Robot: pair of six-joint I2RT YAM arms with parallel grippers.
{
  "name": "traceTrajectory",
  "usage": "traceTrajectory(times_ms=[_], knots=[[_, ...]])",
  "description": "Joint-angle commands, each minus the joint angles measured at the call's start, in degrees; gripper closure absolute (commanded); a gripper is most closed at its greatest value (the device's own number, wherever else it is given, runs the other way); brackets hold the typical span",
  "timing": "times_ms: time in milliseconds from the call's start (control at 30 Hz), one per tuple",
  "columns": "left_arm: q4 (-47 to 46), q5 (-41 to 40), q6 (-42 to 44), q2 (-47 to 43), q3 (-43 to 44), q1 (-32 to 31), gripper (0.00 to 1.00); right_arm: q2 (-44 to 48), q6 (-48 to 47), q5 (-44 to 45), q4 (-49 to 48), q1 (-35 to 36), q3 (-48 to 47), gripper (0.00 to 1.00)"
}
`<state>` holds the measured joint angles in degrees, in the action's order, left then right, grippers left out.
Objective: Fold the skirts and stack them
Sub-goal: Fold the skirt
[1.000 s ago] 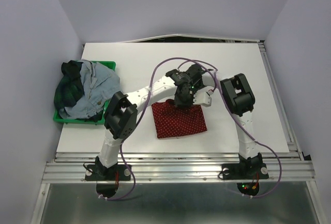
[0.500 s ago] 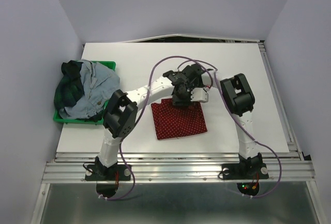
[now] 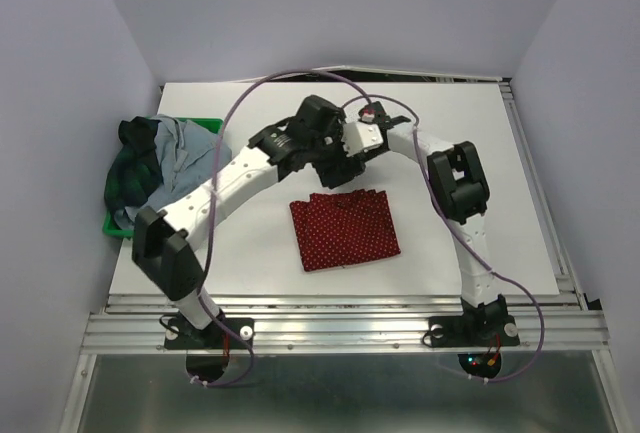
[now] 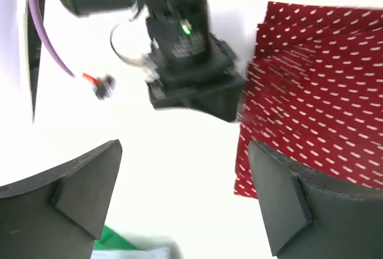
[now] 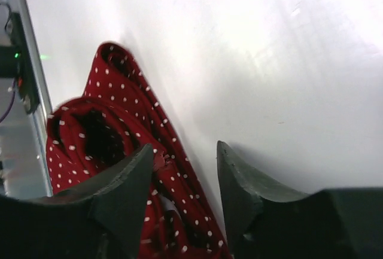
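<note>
The dark red skirt (image 3: pixel 345 231) with tiny white dots lies folded flat in the middle of the table, also in view as the dotted cloth (image 4: pixel 317 85). My left gripper (image 3: pixel 316 156) hangs above the table just beyond the skirt's far edge, open wide with nothing between its fingers (image 4: pixel 78 181). My right gripper (image 3: pixel 350 158) is open at that far edge. The rolled hem of the red skirt (image 5: pixel 114 133) lies beside its left finger (image 5: pixel 125 181), and no grip on it shows. A dark green plaid skirt (image 3: pixel 132 168) and a pale grey-blue skirt (image 3: pixel 185 168) sit heaped at the left.
The green plastic tray (image 3: pixel 210 127) holds the heap at the table's left edge. Purple cables (image 3: pixel 270 83) arc over the far half of the table. The right arm's elbow (image 3: pixel 458 183) stands right of the red skirt. The table's metal rail (image 3: pixel 340 328) runs along the near edge.
Both grippers have opened and lifted off the red skirt's far edge. The left arm has stretched out and swung left and away; the skirt stays folded in place.
</note>
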<state>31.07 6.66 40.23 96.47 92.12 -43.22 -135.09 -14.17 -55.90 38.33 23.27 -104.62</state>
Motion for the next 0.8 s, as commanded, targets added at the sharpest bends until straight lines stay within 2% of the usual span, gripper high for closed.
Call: traceTrajectory(times_ms=[0, 33, 67, 100, 200, 300, 333, 400, 433, 467, 567, 600, 633, 767], knots=[[-6.0, 6.6, -13.0, -8.7, -10.5, 3.3, 0.01, 0.4, 2.0, 5.9, -1.4, -2.4, -7.7, 0.42], [-8.0, 9.2, -17.2, -10.1, -12.6, 4.8, 0.01, 1.3, 2.4, 7.3, -1.5, -3.1, -8.7, 0.34], [-9.6, 9.9, -19.6, -12.8, -14.4, 5.4, 0.01, 1.9, 2.3, 8.3, -1.7, -3.1, -9.5, 0.31], [-12.5, 11.5, -23.6, -13.9, -18.4, 6.2, 0.01, 3.2, 2.2, 9.0, -1.7, -3.8, -11.0, 0.30], [-17.1, 12.4, -27.6, -18.7, -23.9, 7.0, 0.01, 6.5, 2.0, 11.8, -1.7, -5.8, -11.6, 0.30], [-19.5, 20.4, -31.5, -19.7, -26.9, 7.6, 0.01, 13.5, 3.4, 9.2, -1.8, -7.6, -6.7, 0.36], [-20.0, 27.5, -32.2, -19.3, -27.8, 8.1, 0.01, 15.7, 4.1, 8.5, -1.9, -7.6, -1.8, 0.39], [-22.4, 32.3, -37.8, -17.7, -29.4, 9.3, 0.02, 22.7, 7.0, 4.2, -3.2, -7.6, 4.8, 0.41], [-26.7, 36.4, -40.5, -16.9, -31.6, 9.8, 0.07, 25.0, 11.2, 2.1, -4.6, -7.6, 8.7, 0.42], [-29.2, 38.0, -46.5, -15.3, -32.7, 10.3, 0.15, 29.4, 13.6, -2.2, -8.7, -7.6, 16.7, 0.43], [-38.6, 42.5, -53.6, -10.7, -36.6, 12.1, 0.22, 34.4, 22.9, -6.9, -19.6, -6.0, 30.6, 0.44], [-46.0, 44.4, -60.6, -6.6, -39.2, 14.5, 0.28, 36.0, 27.4, -7.7, -26.1, -3.2, 36.4, 0.43], [-46.1, 44.4, -60.7, -6.6, -39.2, 14.5, 0.30, 36.0, 27.4, -7.7, -26.2, -3.1, 36.5, 0.43], [-48.4, 43.6, -63.4, 2.6, -38.2, 16.9, 0.35, 31.6, 32.9, -7.8, -33.5, -2.6, 42.0, 0.42]])
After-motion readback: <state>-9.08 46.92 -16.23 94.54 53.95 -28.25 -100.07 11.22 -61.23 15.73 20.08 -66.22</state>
